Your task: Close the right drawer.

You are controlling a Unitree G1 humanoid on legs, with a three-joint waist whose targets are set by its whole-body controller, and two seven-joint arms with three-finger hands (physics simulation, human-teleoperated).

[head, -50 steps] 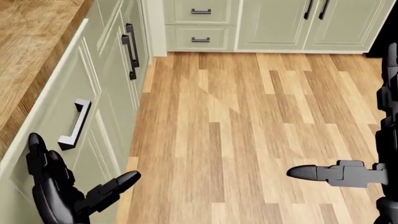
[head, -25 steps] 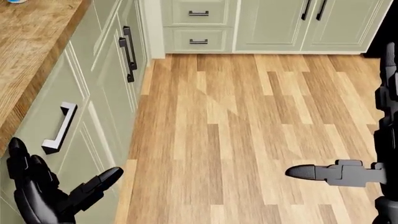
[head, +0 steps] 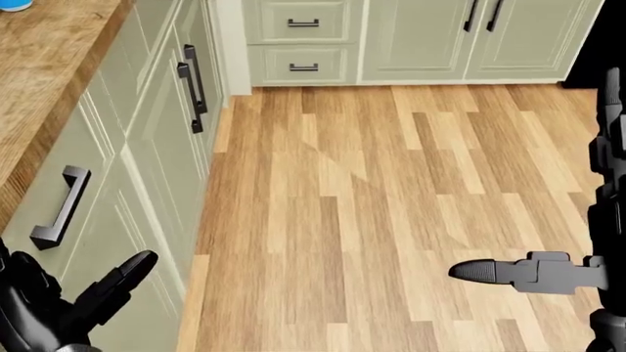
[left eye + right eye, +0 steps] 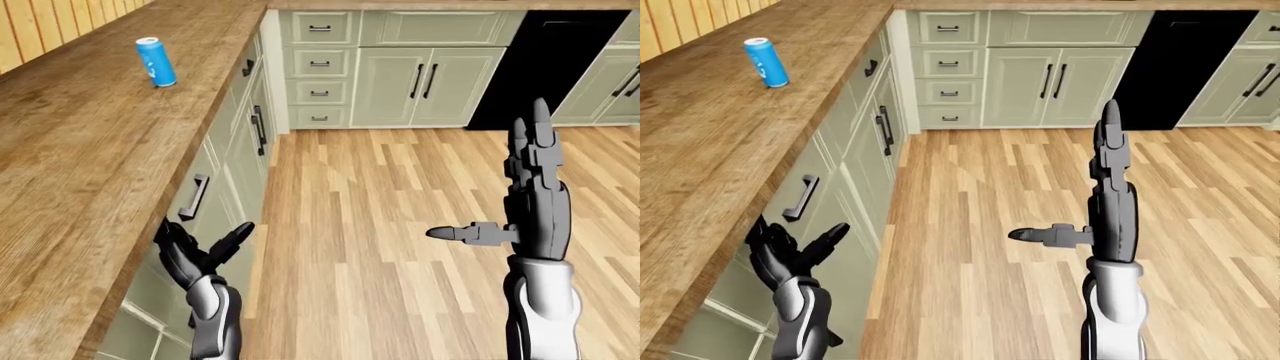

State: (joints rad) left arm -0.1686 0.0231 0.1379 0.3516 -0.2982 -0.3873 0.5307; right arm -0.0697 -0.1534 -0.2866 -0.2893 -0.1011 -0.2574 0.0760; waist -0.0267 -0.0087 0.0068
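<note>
At the left hand: my left hand (image 4: pixel 200 251) is open, fingers together, holding nothing, palm set against the drawer front (image 4: pixel 200 196) just below its handle (image 4: pixel 193 197).
Drawer location: under the wooden counter (image 4: pixel 90 165) edge, at the left of the left-eye view; the front looks nearly flush with the neighbouring cabinet doors (image 4: pixel 255 120).
Step in hand, as I judge it: the closing push is at its end.
Technique: I press flat with the palm, square to the front, beside the handle rather than hooking it; I stop when the front seats.
Left arm pose: forearm rises from the bottom edge, wrist bent toward the cabinet.
Right hand (image 4: pixel 535 187): open, fingers straight up, thumb pointing left, over the floor (image 4: pixel 400 195), well apart from the cabinets.
Bystander: a blue can (image 4: pixel 155 61) stands upright on the counter, well clear.
</note>
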